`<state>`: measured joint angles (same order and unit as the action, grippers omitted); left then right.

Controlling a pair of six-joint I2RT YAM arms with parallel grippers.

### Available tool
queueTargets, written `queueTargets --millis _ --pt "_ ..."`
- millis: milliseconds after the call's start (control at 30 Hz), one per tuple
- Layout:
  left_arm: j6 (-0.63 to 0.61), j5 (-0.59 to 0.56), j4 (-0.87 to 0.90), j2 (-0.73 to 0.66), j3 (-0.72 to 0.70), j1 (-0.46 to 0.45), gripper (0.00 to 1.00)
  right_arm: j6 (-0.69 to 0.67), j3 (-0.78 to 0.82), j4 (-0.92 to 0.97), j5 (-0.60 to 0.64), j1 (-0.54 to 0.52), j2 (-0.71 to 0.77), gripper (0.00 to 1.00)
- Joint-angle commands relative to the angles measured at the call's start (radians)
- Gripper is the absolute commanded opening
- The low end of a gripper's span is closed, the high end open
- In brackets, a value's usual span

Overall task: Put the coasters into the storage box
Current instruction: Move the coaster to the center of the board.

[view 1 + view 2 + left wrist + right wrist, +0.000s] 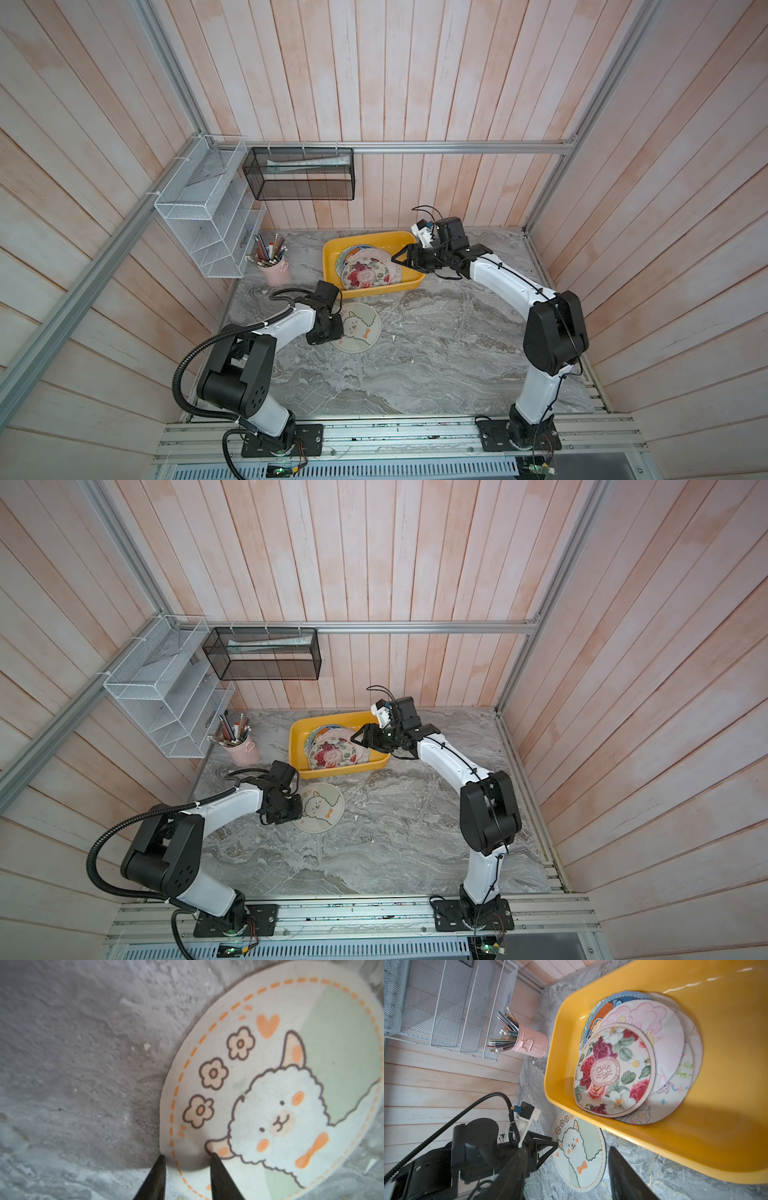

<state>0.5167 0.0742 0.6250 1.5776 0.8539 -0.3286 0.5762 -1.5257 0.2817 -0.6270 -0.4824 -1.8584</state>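
A cream coaster printed with an alpaca (360,328) (322,807) (581,1153) lies flat on the marble table just in front of the storage box. My left gripper (188,1155) (338,328) points down at its near-left rim. One fingertip (162,1159) is at the edge and the other rests on the print; the jaws stand apart, and the rim between them is slightly puckered. The yellow storage box (365,239) (328,720) (716,1022) holds several overlapping coasters, a floral one (365,272) (612,1072) on top. My right gripper (395,258) (568,1148) hovers open and empty over the box's right part.
A pink cup of pens (275,270) stands left of the box. A white wire rack (208,216) hangs on the left wall and a black mesh basket (299,174) on the back wall. Plank walls close in three sides of the table.
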Motion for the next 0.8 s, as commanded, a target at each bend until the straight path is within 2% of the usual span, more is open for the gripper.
queueTargets --millis 0,167,400,767 --pt "0.041 -0.002 0.076 -0.024 -0.02 0.005 0.42 0.006 0.046 -0.009 -0.007 -0.045 0.008 0.63" --pt "0.046 -0.063 0.002 -0.077 -0.032 0.055 0.55 0.014 0.163 -0.024 0.003 -0.111 0.007 0.63" --pt "0.02 -0.037 -0.129 -0.068 -0.057 0.088 0.56 0.001 0.231 0.047 0.06 -0.183 -0.046 0.63" --pt "0.002 0.023 -0.229 -0.001 -0.09 0.086 0.54 0.031 0.165 0.108 0.132 -0.222 -0.167 0.6"
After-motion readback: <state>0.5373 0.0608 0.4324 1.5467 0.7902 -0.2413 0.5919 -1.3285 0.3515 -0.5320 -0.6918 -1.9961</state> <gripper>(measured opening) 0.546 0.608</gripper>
